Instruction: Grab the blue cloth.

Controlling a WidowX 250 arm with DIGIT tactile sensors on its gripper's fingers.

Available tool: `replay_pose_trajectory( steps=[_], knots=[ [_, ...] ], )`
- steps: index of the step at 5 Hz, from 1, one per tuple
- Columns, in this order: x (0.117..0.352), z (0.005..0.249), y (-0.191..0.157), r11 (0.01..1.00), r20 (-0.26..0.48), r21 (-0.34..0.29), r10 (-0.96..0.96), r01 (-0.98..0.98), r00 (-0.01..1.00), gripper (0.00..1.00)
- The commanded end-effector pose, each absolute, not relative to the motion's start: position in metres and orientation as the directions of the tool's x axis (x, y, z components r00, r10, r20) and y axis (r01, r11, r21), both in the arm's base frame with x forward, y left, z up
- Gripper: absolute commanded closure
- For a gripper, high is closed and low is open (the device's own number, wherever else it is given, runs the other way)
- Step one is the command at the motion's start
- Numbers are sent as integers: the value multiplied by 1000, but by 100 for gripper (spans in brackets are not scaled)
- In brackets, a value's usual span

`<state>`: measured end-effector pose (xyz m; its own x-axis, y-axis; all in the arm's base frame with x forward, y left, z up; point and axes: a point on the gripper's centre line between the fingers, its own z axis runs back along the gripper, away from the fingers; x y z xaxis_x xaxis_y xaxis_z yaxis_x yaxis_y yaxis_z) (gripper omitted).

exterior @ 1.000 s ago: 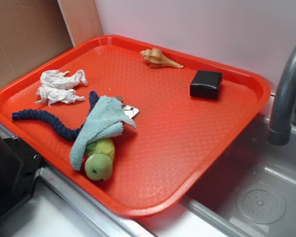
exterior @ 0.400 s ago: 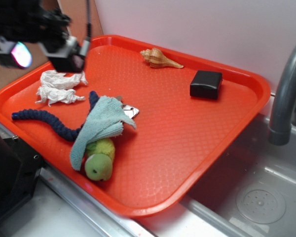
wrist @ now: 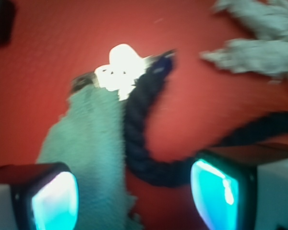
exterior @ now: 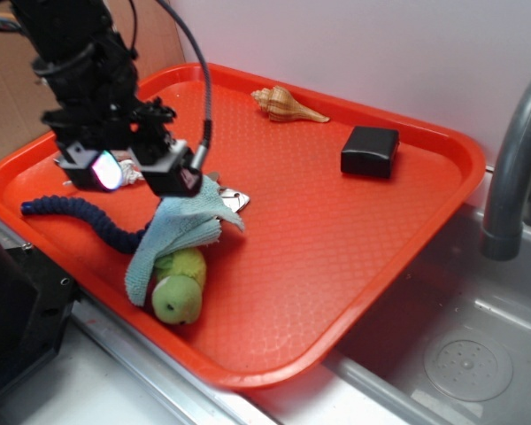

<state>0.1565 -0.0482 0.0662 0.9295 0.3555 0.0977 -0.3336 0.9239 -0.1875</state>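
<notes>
Here the tool (exterior: 142, 174) hovers spread above the blue cloth (exterior: 181, 230).

- One orange tray (exterior: 354, 292), under the pincer (exterior: 142, 171).
- One blue cloth (exterior: 181, 226), just below the pincer.
- One navy braided rope (exterior: 75, 211), beneath the pincer.
- One white tissue (wrist: 259, 45), mostly hidden behind the pincer in the exterior view.
- One green plush toy (exterior: 179, 288), below the cloth, near the pincer.
- One small shiny metal piece (exterior: 234, 199), just right of the pincer.
- One seashell (exterior: 288, 104), well beyond the pincer.
- One black box (exterior: 369, 150), well to its right.
- One grey faucet (exterior: 513, 168), farthest from the pincer.
</notes>
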Motion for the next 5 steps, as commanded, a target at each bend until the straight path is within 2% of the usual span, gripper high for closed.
replay_pose_trajectory(
  steps=[1, 3, 4, 5],
  knots=[
    [166, 61, -61, 937, 106, -239, 287, -256, 952, 0],
    [166, 61, -61, 937, 106, -239, 287, -256, 952, 0],
    [172, 49, -76, 937, 66, -223, 290, -269, 955, 0],
    [166, 36, -80, 927, 19, -233, 308, -296, 951, 100]
  ],
)
